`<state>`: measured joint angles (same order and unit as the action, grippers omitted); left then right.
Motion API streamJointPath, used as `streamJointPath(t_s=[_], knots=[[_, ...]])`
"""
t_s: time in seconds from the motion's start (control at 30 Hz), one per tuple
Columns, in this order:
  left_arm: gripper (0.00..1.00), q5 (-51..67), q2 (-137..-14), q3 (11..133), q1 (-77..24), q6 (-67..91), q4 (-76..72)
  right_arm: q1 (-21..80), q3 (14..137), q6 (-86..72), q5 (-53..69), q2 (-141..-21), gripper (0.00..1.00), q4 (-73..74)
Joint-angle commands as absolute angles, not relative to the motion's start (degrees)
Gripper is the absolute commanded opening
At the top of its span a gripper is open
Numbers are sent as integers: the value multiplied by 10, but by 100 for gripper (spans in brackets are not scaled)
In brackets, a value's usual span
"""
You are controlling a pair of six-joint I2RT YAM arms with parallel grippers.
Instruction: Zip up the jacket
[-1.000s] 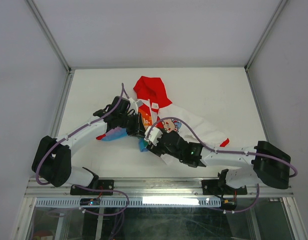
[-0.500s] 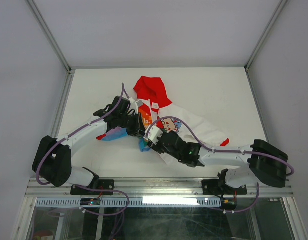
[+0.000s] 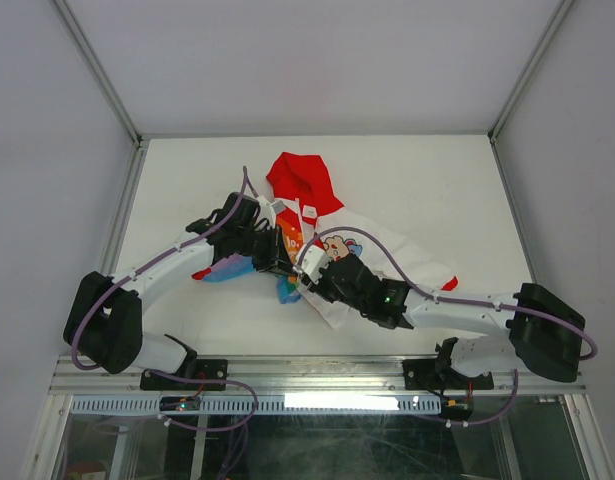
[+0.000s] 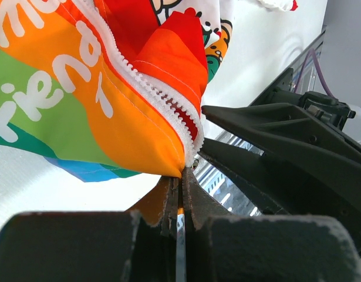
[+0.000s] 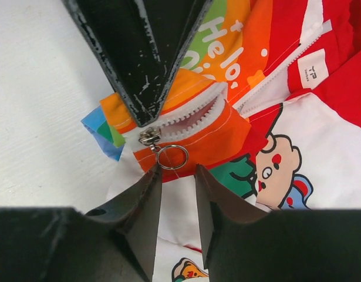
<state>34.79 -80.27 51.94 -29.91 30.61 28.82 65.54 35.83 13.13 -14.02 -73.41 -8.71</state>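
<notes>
Table (image 3: pixel 437 180): white; jacket (image 3: pixel 392 243) lies mid-table, unzipped.
Left pincer (image 4: pixel 180 188): pinching the hem corner.
Right pincer (image 5: pixel 178 176): narrowly spread, ring pull (image 5: pixel 172 157) at its tips.
Change: I see right arm edged forward; pull uncaught.

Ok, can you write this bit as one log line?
left pincer: shut on jacket hem | right pincer: open by ring | zip: undone

Bright, even light on the matte white desk (image 3: pixel 437 180), soft faint shadows; the black left claw (image 4: pixel 181 179) blurs close up.
</notes>
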Motion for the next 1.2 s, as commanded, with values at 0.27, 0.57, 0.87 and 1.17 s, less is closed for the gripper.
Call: streamJointPath(t_s=[0.27,0.57,0.87,1.17], knots=[[0,361,-795,526,-297,309,285,629,395,127,-89,-727,31,-109],[0,367,-795,525,-297,310,285,629,386,119,-69,-735,40,-134],[0,371,-792,524,-297,312,285,620,387,122,-53,-753,40,-165],[0,374,-794,524,-298,314,285,614,374,114,-32,-773,40,-195]])
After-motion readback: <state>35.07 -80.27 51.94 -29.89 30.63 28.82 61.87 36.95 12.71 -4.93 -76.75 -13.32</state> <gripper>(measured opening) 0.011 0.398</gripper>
